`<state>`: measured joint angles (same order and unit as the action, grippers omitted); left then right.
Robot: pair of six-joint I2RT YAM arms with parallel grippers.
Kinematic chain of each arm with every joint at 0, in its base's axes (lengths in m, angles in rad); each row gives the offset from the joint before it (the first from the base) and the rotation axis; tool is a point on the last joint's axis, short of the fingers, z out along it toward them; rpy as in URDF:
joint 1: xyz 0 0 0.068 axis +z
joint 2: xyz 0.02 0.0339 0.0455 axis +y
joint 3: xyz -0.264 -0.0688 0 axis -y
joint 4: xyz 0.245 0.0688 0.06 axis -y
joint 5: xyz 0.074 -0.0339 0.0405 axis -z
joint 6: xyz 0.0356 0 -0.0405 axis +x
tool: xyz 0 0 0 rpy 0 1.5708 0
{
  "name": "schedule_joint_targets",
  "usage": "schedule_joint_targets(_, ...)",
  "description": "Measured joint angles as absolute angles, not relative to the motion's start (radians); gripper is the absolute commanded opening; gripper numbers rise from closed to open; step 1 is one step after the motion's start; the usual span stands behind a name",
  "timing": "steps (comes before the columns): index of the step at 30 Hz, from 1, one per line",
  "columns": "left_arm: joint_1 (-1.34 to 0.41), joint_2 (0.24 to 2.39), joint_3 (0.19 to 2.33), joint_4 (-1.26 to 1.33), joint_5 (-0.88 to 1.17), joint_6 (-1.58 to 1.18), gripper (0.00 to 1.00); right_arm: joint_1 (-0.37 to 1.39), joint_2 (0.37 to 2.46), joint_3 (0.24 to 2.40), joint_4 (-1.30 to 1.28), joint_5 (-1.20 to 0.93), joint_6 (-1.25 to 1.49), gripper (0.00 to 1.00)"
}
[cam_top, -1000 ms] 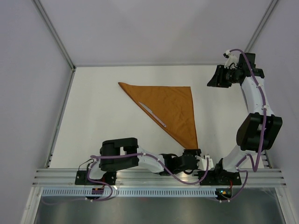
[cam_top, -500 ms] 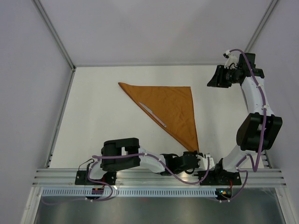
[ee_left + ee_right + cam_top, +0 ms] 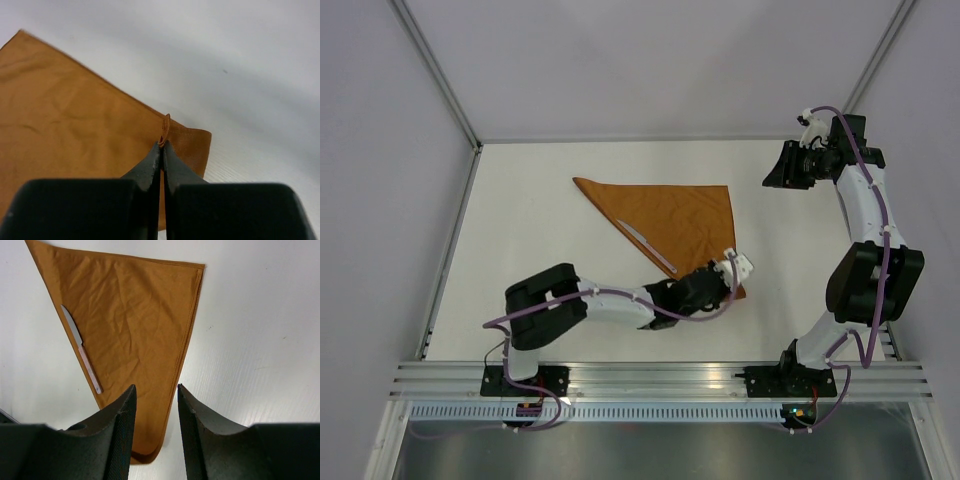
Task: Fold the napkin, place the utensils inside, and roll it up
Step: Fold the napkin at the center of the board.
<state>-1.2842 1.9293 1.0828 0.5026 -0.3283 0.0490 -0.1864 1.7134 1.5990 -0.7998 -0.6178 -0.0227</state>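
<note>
The rust-brown napkin (image 3: 685,215) lies folded into a triangle on the white table, its long point toward the arms. The knife (image 3: 650,247) rests on it along the left slanted edge, silver blade toward the far side. My left gripper (image 3: 728,283) is shut on the napkin's near tip (image 3: 164,131), a small pinch of cloth showing above the closed jaws. That tip is lifted and curled back over the cloth (image 3: 192,145). My right gripper (image 3: 782,165) hangs high at the back right, open and holding nothing, looking down on the napkin (image 3: 135,315) and knife (image 3: 82,350).
White table (image 3: 520,240) with a metal frame rail (image 3: 450,250) along its left side and pale walls behind. The slotted mounting rail (image 3: 660,378) runs along the near edge. The left arm's links (image 3: 610,305) stretch low across the front of the table.
My left gripper closed on the napkin's near tip, then the arm swung forward off the near rail, carrying the tip away from the table's near edge. The right arm has stayed put.
</note>
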Motion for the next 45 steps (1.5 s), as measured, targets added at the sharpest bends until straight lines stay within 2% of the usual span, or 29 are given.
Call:
schedule_joint_targets(11, -0.802, 1.758, 0.944, 0.443, -0.176, -0.43, 0.02, -0.186, 1.713, 1.599, -0.8, -0.633, -0.023, 0.44)
schedule_joint_targets(17, -0.645, 1.753, 0.879, 0.419, -0.096, -0.574, 0.02, -0.186, 1.713, 1.599, -0.8, -0.636, -0.023, 0.44)
schedule_joint_targets(45, -0.419, 1.761, 0.87, 0.398, 0.074, -0.666, 0.02, -0.163, 1.714, 1.599, -0.801, -0.654, -0.027, 0.45)
